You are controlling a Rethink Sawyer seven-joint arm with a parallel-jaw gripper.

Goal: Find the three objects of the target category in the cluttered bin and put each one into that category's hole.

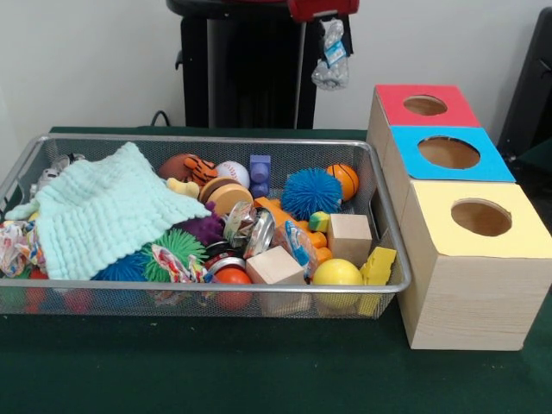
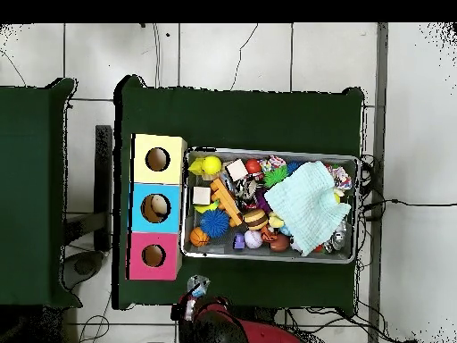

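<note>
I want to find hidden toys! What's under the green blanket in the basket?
Peeking out under the mint-green cloth are a blue spiky ball and a green spiky ball. Anything deeper under it in the wire basket is hidden.

Wire, wool and wood
Silver mesh bin [image 1: 384, 216]; knitted mint cloth [image 1: 103, 211]; matt pale wooden boxes [image 1: 470, 302]; crinkly clear wrapper [image 1: 331, 59].

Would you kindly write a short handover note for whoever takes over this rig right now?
Tool: raised near the pedestal, a crinkly plastic bottle hanging from it, not yet over the boxes.
Wire-mesh bin: still cluttered; a blue-printed wrapper lies near the wooden cubes; the mint cloth may hide more.
Red-topped box's hole: contents not visible.
Left: drop the held bottle in the red hole, then search for the rest.
</note>
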